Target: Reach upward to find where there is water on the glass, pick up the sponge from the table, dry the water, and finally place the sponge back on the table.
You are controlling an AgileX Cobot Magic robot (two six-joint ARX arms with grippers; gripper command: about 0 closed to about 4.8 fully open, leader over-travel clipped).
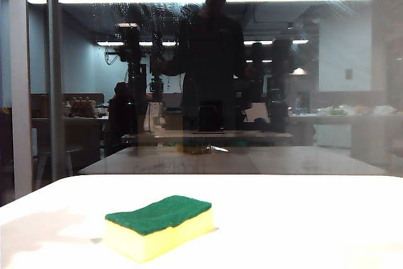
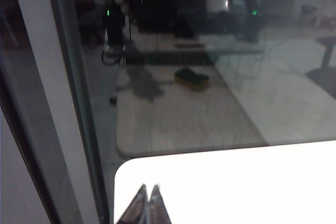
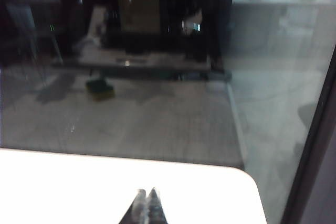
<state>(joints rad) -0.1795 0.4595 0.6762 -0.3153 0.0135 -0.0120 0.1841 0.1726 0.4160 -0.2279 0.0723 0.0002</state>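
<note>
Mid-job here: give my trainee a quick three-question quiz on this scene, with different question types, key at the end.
1. True or false: the yellow foam sponge with a green scouring top lies on the plain white table.
2. Where on the dark mirror-like glass pane are the thin whitish water streaks: A upper left, B lower right?
3. Fill in: the left claw and right claw are both ____.

Key: 1 true; 2 A; 3 shut

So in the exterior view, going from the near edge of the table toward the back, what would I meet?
Sponge, lying flat, green side up → bare white table → glass with water streaks high up. The left gripper and right gripper, both shut, appear only in their wrist views over the table's corners.
</note>
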